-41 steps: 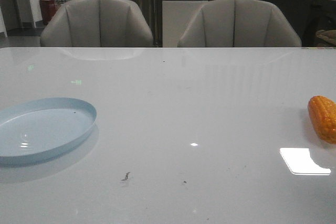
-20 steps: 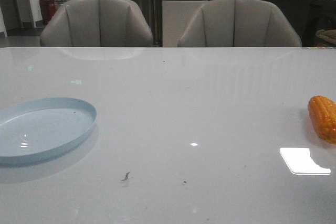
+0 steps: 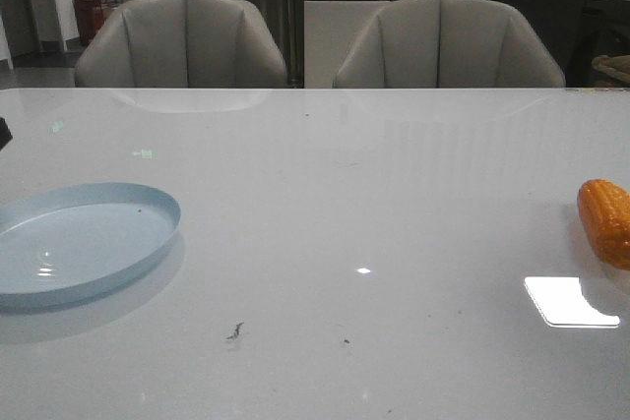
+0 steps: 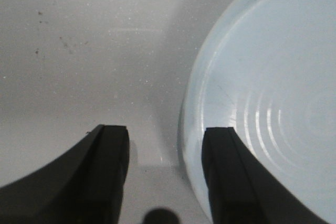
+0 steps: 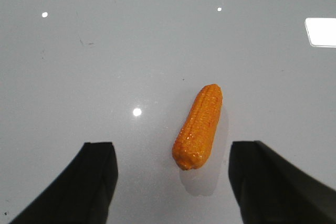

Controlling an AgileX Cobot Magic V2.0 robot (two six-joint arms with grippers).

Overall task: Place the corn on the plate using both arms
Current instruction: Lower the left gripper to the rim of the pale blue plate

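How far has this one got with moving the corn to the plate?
Nothing is done yet: the corn lies on the table at the far right, and the plate at the left holds nothing. In hand: the right gripper is open above the corn, and the left gripper is open at the plate's rim. Grasping, carrying and placing are all left.

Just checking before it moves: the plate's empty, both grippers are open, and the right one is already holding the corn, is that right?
Not quite. The right gripper is open but holds nothing: in the right wrist view the corn lies on the table, ahead of the fingers and touching neither. The rest stands: the plate is empty and the left gripper is open.
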